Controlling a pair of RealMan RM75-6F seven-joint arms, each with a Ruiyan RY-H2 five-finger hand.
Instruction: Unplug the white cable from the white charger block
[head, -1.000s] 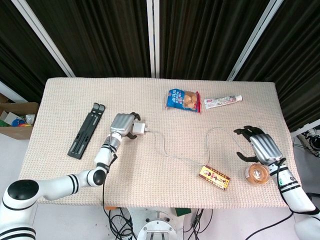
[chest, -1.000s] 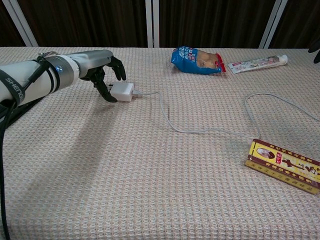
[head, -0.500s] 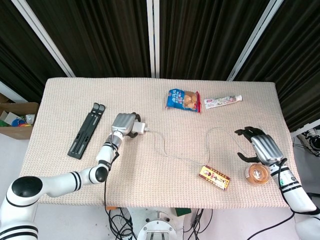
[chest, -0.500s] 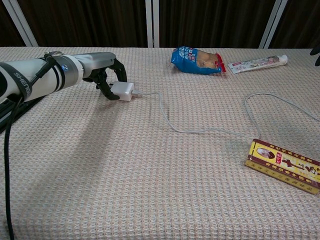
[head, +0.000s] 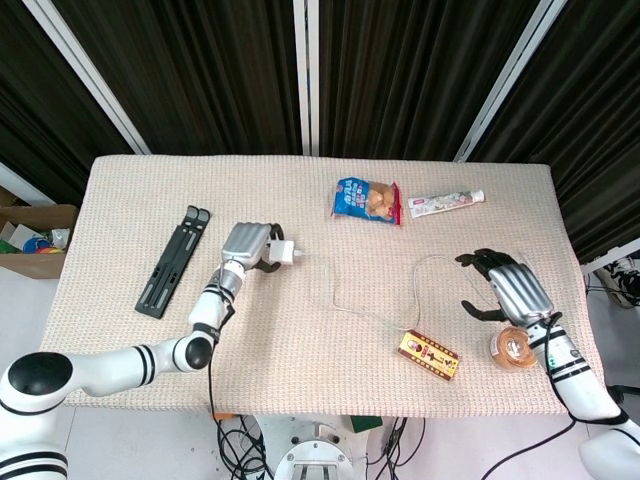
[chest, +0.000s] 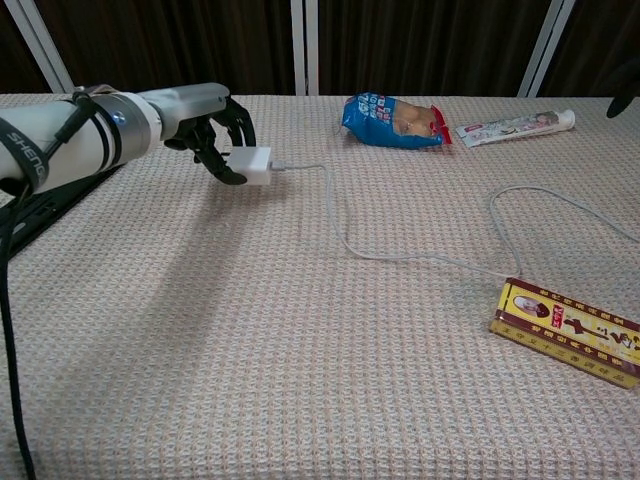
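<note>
The white charger block (head: 283, 251) (chest: 250, 163) is held just above the table by my left hand (head: 247, 244) (chest: 210, 128), fingers wrapped round it. The white cable (head: 338, 300) (chest: 345, 235) is plugged into the block's right end and trails right across the cloth, looping (chest: 560, 215) near the right edge. My right hand (head: 505, 285) hovers at the right side beside the cable loop, fingers spread and holding nothing. In the chest view only a dark fingertip (chest: 622, 105) of it shows at the right edge.
A black folding stand (head: 173, 260) lies at the left. A blue snack bag (head: 366, 200) (chest: 392, 118) and a toothpaste tube (head: 446, 203) (chest: 515, 127) lie at the back. A yellow-brown box (head: 429, 355) (chest: 565, 329) sits front right, beside a round tin (head: 515, 347).
My left hand has closed on the charger block and lifted it slightly, pulling the cable's near end up. My right hand has drifted left toward the cable loop.
</note>
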